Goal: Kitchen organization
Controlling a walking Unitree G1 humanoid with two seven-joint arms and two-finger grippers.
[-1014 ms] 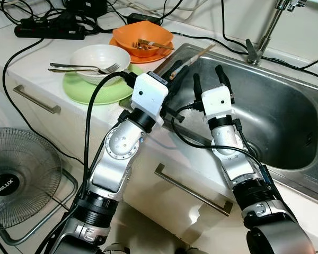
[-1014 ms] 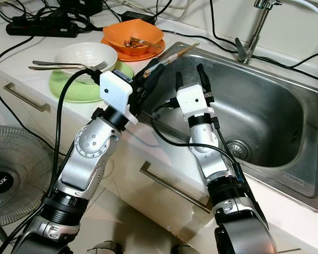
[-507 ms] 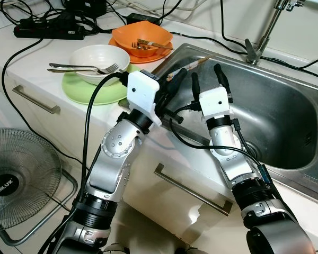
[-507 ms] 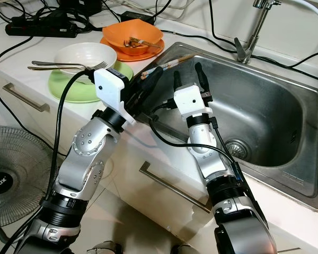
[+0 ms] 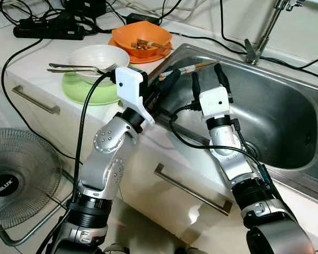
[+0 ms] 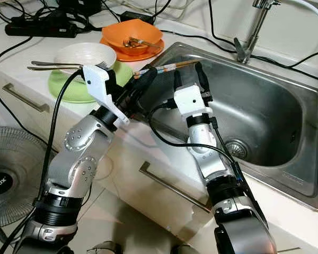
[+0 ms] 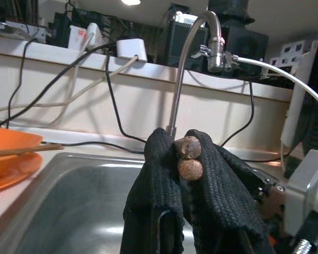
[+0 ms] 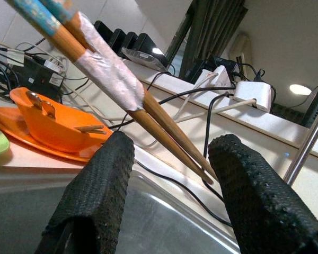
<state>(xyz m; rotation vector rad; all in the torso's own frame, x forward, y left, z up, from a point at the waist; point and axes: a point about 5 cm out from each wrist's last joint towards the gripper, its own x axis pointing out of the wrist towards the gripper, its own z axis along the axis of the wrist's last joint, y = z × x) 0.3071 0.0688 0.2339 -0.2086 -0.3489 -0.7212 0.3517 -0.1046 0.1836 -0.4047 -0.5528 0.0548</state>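
My left gripper [image 5: 167, 82] is shut on one end of a pair of wooden chopsticks [image 5: 193, 67] above the left rim of the steel sink [image 5: 286, 111]. In the left wrist view the two round chopstick ends [image 7: 189, 148] sit pinched between the black fingers [image 7: 159, 174]. The sticks reach out nearly level over the basin. My right gripper [image 5: 207, 79] stands open just under them, pointing up. In the right wrist view the chopsticks [image 8: 122, 87] cross the gap between its fingers [image 8: 98, 190] without touching either.
On the counter to the left, a white bowl [image 5: 98, 54] with a fork and spoon [image 5: 79, 67] sits on a green plate [image 5: 85, 91]. Behind it an orange bowl [image 5: 143, 33] holds cutlery. Faucet [image 5: 265, 32], cables and a power strip [image 5: 47, 30] line the back. A fan [image 5: 13, 174] stands on the floor.
My left wrist has swung to the left and turned, and the chopsticks have tipped from slanting up to nearly level over the right gripper. The right gripper has hardly moved.
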